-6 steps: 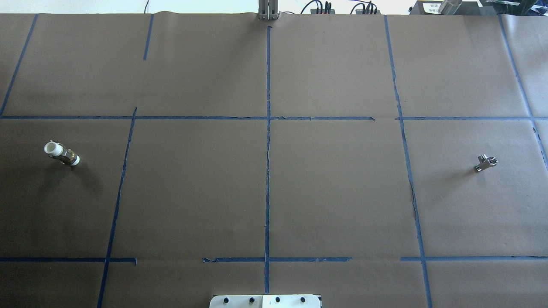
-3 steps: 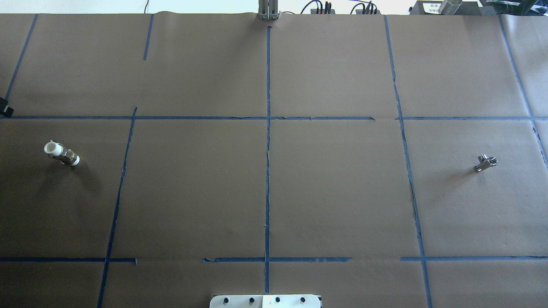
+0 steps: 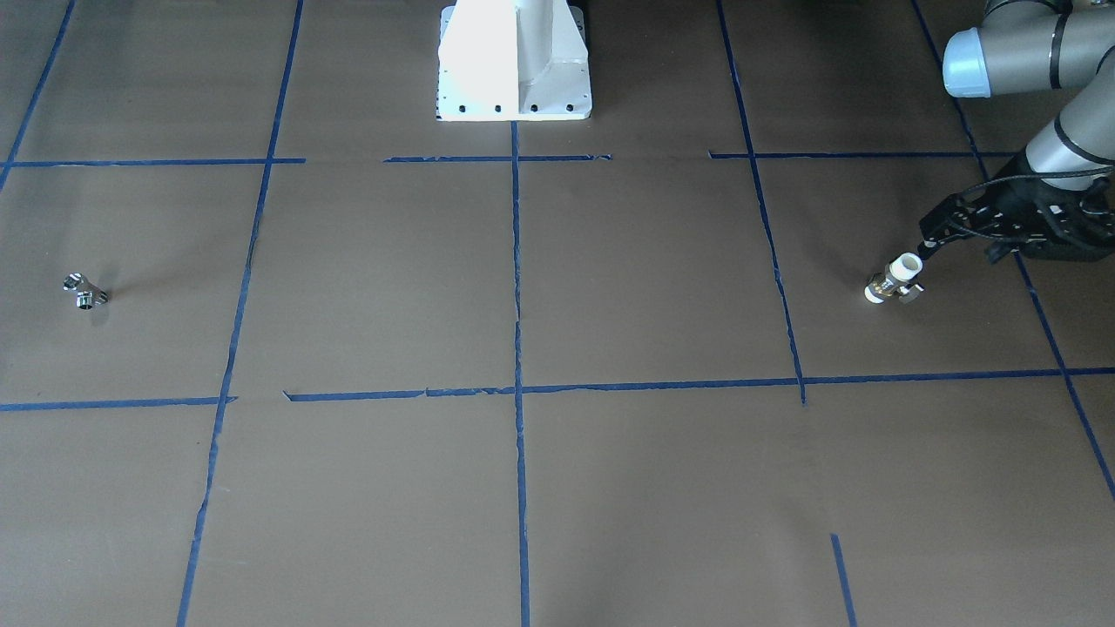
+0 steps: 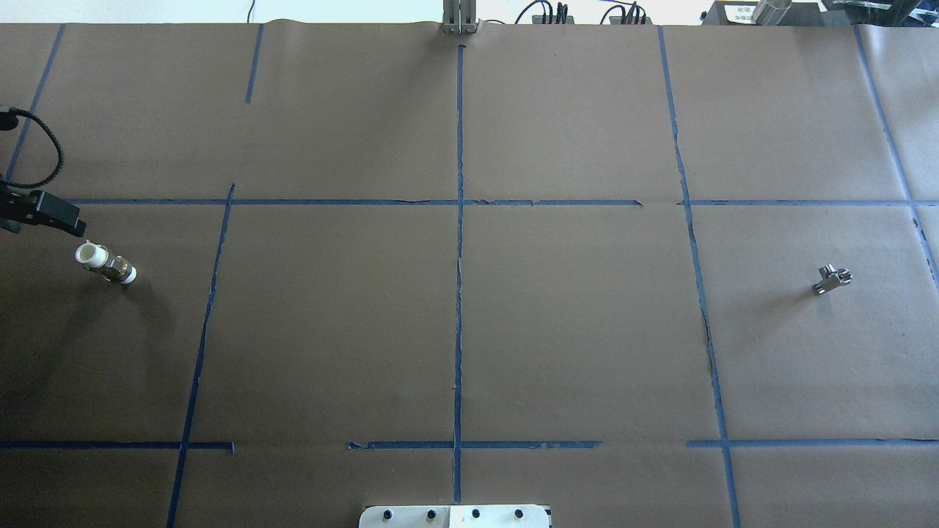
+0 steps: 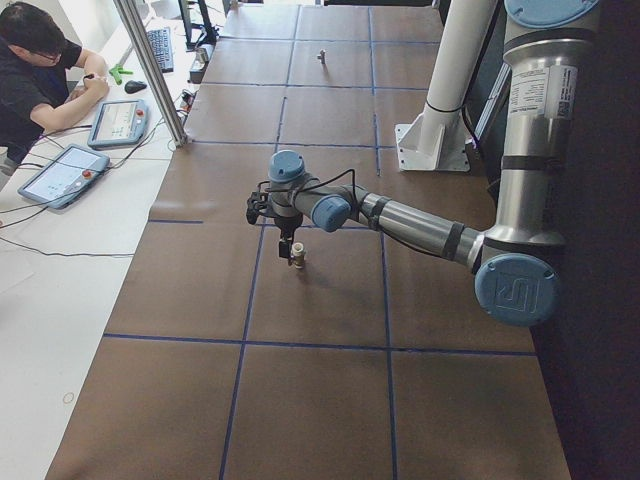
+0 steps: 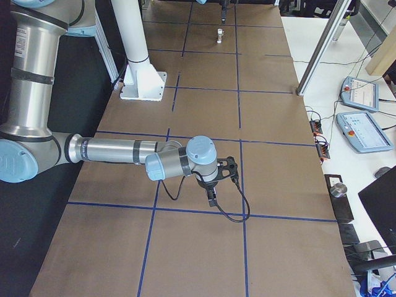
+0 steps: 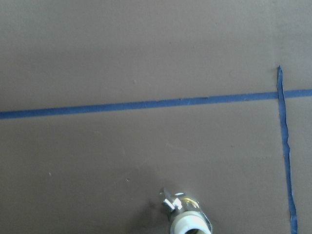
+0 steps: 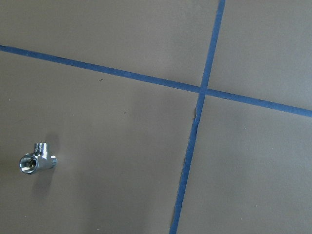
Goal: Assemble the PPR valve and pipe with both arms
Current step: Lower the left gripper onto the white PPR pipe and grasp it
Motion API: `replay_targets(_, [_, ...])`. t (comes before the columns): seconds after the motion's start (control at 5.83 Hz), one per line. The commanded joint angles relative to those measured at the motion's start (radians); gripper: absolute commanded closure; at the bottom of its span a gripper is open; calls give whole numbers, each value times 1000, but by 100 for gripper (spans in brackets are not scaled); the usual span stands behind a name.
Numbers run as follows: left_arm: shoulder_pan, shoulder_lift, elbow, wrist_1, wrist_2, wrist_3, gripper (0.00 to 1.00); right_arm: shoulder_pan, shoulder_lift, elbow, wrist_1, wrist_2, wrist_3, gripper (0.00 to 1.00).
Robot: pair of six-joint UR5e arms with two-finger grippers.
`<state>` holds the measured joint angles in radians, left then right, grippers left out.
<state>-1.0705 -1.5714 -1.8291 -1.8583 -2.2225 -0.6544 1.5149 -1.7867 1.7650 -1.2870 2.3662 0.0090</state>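
The left claw (image 3: 930, 233) just beside the PPR valve (image 4: 106, 265).
The valve stands at the surface's (image 4: 469, 330) left end, the pipe (image 4: 832, 279) well apart toward its right (the left claw is spread; whether the right claw (image 6: 211, 199) is spread cannot be told).

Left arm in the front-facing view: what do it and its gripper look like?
The left arm is a grey metal tube with a light-blue round joint cap. Its gripper is black and angular, with a thin black cable looping over it.
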Motion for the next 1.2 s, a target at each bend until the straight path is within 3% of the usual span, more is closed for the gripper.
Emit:
replay_targets(0.0, [78,10,17,-66,24,-101,0,1,0,-1,0,-1,2,0])
replay_targets(1.03, [104,-1,67,-79,50,-111,2,-1,1,-1,-2,-2,5,0])
